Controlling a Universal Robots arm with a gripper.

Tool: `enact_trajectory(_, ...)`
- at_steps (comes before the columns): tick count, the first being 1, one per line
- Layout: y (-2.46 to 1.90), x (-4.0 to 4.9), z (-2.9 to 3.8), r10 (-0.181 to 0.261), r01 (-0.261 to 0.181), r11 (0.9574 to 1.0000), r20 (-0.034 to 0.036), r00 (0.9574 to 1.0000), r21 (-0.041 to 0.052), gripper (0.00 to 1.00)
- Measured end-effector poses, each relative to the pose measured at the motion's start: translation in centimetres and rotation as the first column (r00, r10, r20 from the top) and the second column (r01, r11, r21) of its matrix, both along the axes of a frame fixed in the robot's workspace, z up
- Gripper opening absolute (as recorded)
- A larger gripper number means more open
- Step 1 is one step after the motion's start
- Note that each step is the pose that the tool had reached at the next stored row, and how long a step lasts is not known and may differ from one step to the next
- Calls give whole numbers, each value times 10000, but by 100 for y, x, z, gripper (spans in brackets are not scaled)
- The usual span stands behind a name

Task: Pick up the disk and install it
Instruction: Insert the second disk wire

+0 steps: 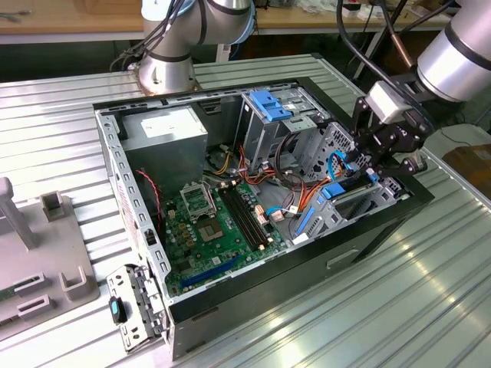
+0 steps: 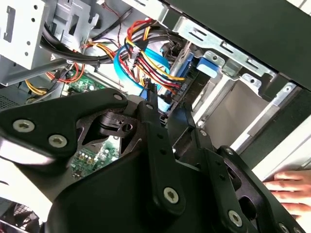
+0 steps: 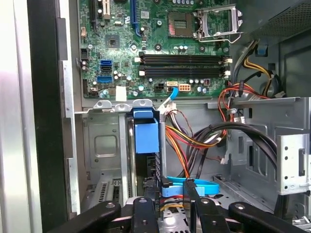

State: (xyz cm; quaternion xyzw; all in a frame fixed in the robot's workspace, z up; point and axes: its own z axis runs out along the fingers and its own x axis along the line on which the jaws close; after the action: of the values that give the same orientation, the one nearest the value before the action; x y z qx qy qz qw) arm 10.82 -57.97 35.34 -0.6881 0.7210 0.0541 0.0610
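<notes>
Surface: one ribbed metal surface (image 1: 430,307) fills the exterior view, with a wooden bench along the top edge.
Computer case: one open black case (image 1: 360,245) lies at the centre of the exterior view, its one green motherboard (image 1: 211,226) at lower centre.
Arms: two grey robot arms, one base (image 1: 165,73) at upper centre, one coming in from the upper right.
Drive cage: one metal cage with a blue top (image 1: 268,103) stands at upper centre.
Disk: one disk (image 3: 146,141) stands on edge in the bay at the case's right end, blue carrier uppermost.
Pincer: the pincer (image 1: 391,149) hovers over that bay; it is partly open.
Hand: one hand (image 2: 291,187) at the second wrist view's lower right.
</notes>
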Motion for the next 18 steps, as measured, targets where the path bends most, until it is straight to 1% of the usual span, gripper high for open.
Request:
enact_trajectory(2, -20, 0, -4, 0, 0, 10000, 0, 10000, 71, 36)
enact_trajectory(3, -26, 0, -5, 0, 0, 9998, 0, 10000, 195, 36)
enact_trajectory(4, -30, 0, -7, 0, 0, 9989, 0, 10000, 471, 36)
enact_trajectory(5, -34, 0, -7, 0, 0, 9981, 0, 10000, 609, 36)
enact_trajectory(6, -46, 0, -12, 0, 0, 9978, 0, 10000, 666, 36)
enact_trajectory(7, -57, 0, -17, -1, 1, 9977, 0, 10000, 677, 36)
enact_trajectory(13, -59, 0, -22, 0, 0, 9977, 0, 10000, 682, 36)
enact_trajectory(14, -59, 0, -22, 0, 0, 9977, 0, 10000, 683, 35)
enact_trajectory(17, -59, 0, -22, 0, 0, 9977, 0, 10000, 684, 16)
enact_trajectory(18, -59, 0, -22, 0, 0, 9977, 0, 10000, 685, 16)
